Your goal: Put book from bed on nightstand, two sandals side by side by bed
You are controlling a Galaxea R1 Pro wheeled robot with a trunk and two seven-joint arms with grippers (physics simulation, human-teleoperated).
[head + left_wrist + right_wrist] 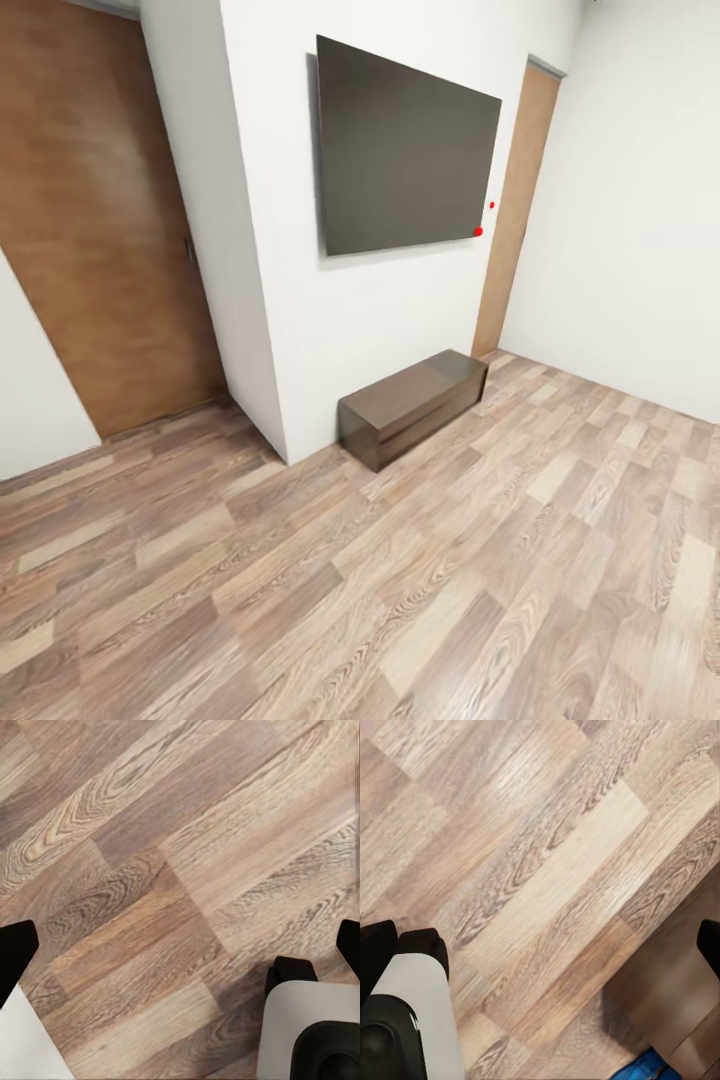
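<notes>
Both sets of jaws stand spread with nothing between them: in the left wrist view the dark fingertips (16,945) sit at opposite edges of the frame over bare wood-grain floor (180,855), and the right wrist view shows the same, black tips (379,945) wide apart above pale planks (547,870), with a scrap of something blue (649,1066) at the lower right edge that is too cropped to name. Parts of the robot's own grey-and-black body (311,1027) fill the lower corners of both wrist frames. Farther out, the head view has plank flooring across its lower half, then a low dark-brown cabinet (412,405) against a white wall just right of centre, a black wall-mounted television (405,150) above it, a brown wooden door (100,230) at the left and a narrower one (515,210) at the upper right. No bed, book, sandals or nightstand can be made out, so where they lie relative to the jaws cannot be told. By my reading the robot is on its way, searching; the next move calls for turning the base or head until the bed comes into sight.
</notes>
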